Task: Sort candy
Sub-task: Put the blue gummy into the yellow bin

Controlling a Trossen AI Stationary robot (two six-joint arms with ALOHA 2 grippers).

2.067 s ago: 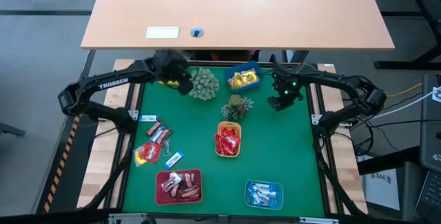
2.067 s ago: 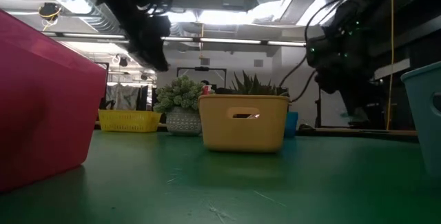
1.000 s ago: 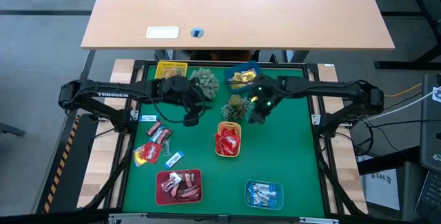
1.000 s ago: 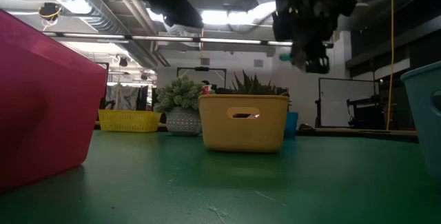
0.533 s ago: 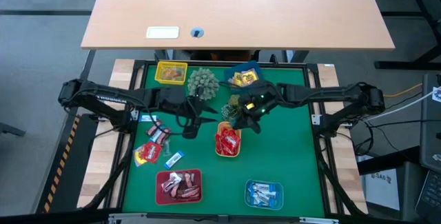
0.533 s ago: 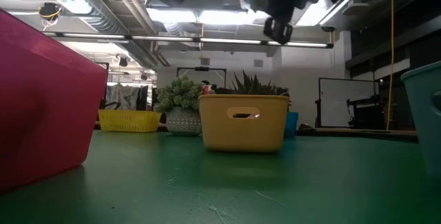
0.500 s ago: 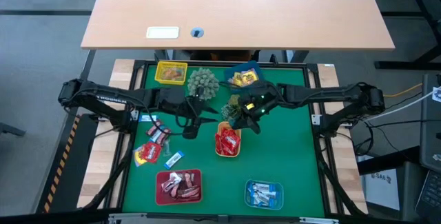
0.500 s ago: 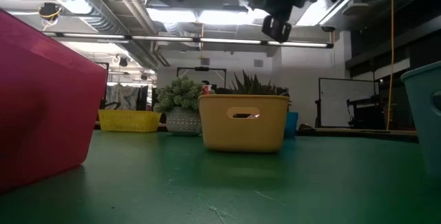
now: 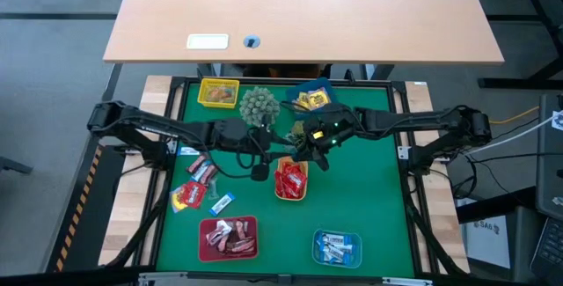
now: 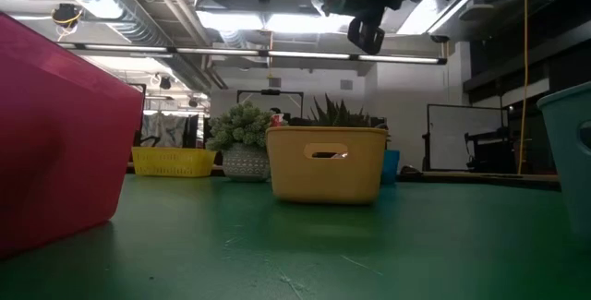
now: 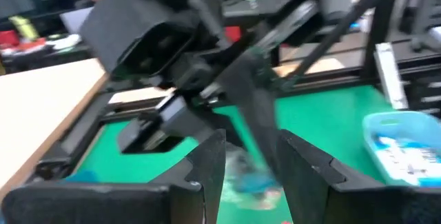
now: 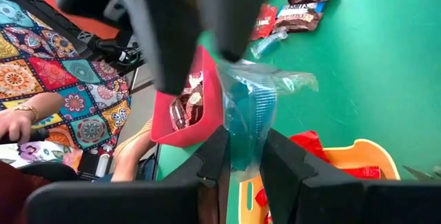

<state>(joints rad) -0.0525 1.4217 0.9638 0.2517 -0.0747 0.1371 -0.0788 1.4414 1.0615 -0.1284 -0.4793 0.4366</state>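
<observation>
Nearest the front edge of the green table [image 9: 369,198] sit two trays: a dark red tray [image 9: 228,238] holding brown-pink candy, and to its right a pale blue tray [image 9: 338,247] with blue-white wrapped candy. Left of these, loose candy [image 9: 199,183] lies on the mat: red wrappers, brown-pink bars and one small blue-white piece, grouped near the table's left side.

Toward the middle stands a yellow-orange tray [image 9: 292,179] filled with red-wrapped candy. Both arms meet just above and behind it. The right gripper [image 12: 242,156] pinches a blue-white candy [image 12: 249,110], a pale blue wrapper with crinkled clear ends, its fingers closed narrowly on the wrapper's lower part. In the right wrist view that piece hangs over the gap between the dark red tray and the yellow-orange tray. The left gripper [image 11: 251,158] hovers close beside it, above the yellow-orange tray's left side; its fingers stand a little apart around a blurred blue-white shape, and whether they grip it cannot be told. The other arm's dark body fills much of the left wrist view's upper part, but only its fingers cover the top left of the right wrist view.

Farther back, a spiky dark green plant [image 9: 299,134] is partly hidden under the right arm, and a paler spiky ball plant [image 9: 259,106] stands to its left. At the far edge, a yellow tray [image 9: 218,92] sits on the left and a blue tray [image 9: 310,98] with yellow-wrapped candy on the right. Beyond the table a light wooden desk [image 9: 303,13] spans the background.

In the right wrist view a person's hand [image 12: 24,114] rests by a patterned cloth off the table's near side.
</observation>
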